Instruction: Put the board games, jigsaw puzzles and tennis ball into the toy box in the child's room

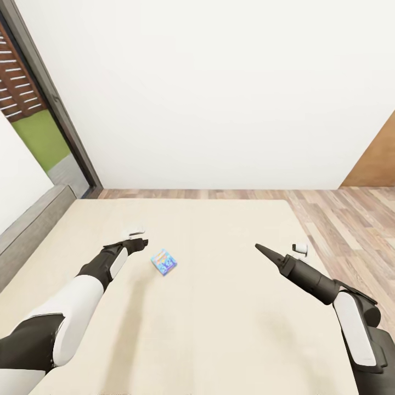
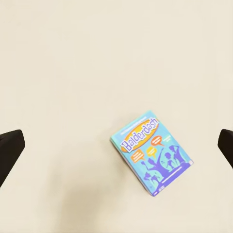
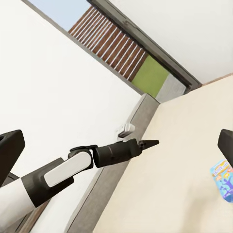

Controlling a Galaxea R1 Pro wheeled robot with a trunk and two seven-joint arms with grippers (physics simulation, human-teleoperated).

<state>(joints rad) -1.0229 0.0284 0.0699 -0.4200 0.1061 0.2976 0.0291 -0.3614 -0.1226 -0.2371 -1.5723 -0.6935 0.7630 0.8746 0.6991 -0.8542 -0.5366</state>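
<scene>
A plain white wall (image 1: 208, 93) meets wood-plank floor (image 1: 340, 219), with a dark-framed window (image 1: 52, 104), perhaps a door, at left.

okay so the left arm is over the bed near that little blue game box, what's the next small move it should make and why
Probably lower the left gripper and shift it slightly toward the small blue printed game box, centring the box between the fingers. The box lies flat on the beige mattress, untouched, and the left wrist view shows it off-centre between the wide-open fingers.

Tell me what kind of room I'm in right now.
Most likely a bedroom: a wide beige bed with a low grey headboard, wood-plank floor, and a small blue board game on the mattress.
</scene>
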